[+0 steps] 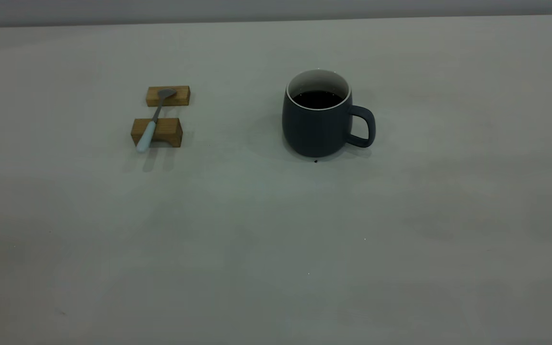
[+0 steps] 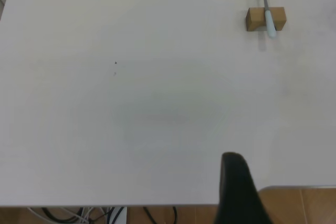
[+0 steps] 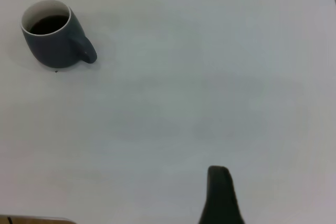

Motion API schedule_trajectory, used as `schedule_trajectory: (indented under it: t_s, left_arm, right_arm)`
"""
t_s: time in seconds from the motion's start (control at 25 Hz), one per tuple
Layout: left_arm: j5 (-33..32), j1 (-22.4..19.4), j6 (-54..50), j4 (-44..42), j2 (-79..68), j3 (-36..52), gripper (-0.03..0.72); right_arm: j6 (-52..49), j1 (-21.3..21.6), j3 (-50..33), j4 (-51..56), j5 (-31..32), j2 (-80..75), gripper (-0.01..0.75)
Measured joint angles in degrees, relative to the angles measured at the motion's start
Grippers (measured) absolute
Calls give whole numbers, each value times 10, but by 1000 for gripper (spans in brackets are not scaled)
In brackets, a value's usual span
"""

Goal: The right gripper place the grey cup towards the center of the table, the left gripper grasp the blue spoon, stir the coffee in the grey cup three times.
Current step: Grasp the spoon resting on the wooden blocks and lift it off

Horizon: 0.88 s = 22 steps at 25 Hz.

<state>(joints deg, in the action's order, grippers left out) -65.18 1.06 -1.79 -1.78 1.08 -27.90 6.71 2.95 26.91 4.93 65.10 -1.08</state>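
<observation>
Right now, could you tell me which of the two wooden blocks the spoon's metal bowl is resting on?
It is the far wooden block, the flatter one farther from the camera. The near wooden block carries the pale blue handle of the blue spoon instead.

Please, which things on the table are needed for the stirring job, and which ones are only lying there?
Needed:
grey cup
coffee inside it
blue spoon

Only lying there:
two wooden blocks, which support the spoon
small dark speck on the table, in front of the cup
</observation>
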Motion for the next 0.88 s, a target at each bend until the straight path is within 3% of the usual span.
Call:
schedule_trajectory:
  t_s: [0.88]
  left_arm:
    - [0,0,-7,-3,0,0,515]
  right_arm:
    - [0,0,0,0,0,0,593]
